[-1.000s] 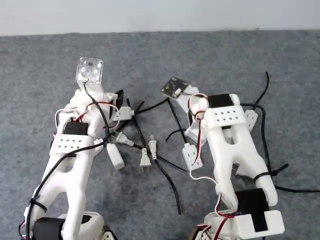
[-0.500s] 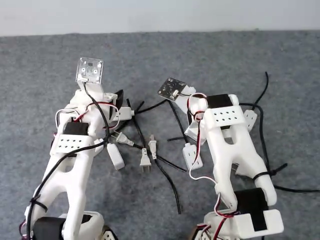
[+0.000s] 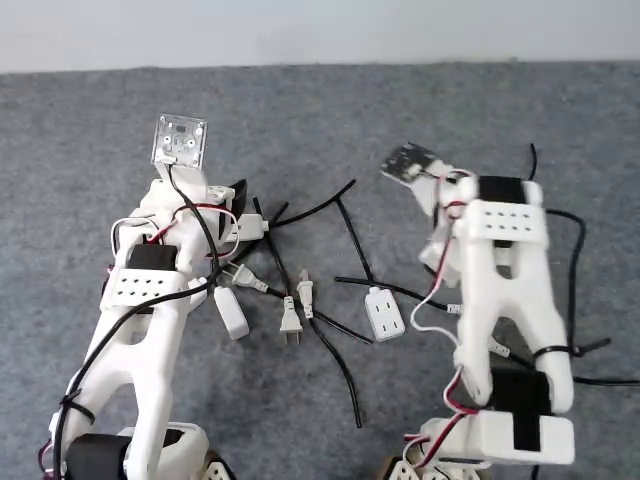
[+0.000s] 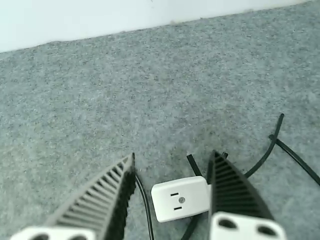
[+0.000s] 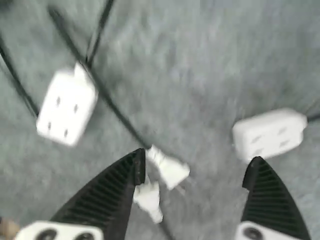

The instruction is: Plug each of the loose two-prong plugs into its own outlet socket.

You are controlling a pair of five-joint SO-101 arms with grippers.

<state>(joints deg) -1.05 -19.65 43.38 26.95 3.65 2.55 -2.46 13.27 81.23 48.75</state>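
Note:
My left gripper (image 4: 173, 156) is open just above the grey carpet, with a white outlet socket (image 4: 180, 198) lying between its fingers, untouched. From above, that socket (image 3: 252, 228) lies by the left gripper (image 3: 243, 210). Two loose white two-prong plugs (image 3: 290, 320) (image 3: 306, 293) lie side by side in the middle of the carpet. My right gripper (image 5: 198, 157) hangs open over a white plug (image 5: 170, 169), and a second plug (image 5: 148, 196) lies on the carpet below. A double socket (image 5: 67, 107) and another socket (image 5: 270, 131) flank them.
Black cords (image 3: 335, 355) cross the carpet between the arms and loop around the right arm (image 3: 505, 290). A white double socket (image 3: 385, 312) lies bare in the middle, and another white socket (image 3: 230, 312) sits beside the left arm (image 3: 150, 290). A pale wall borders the far edge.
The right arm has swung to the right, uncovering the double socket in the middle and dragging its cords along. The left arm has kept still.

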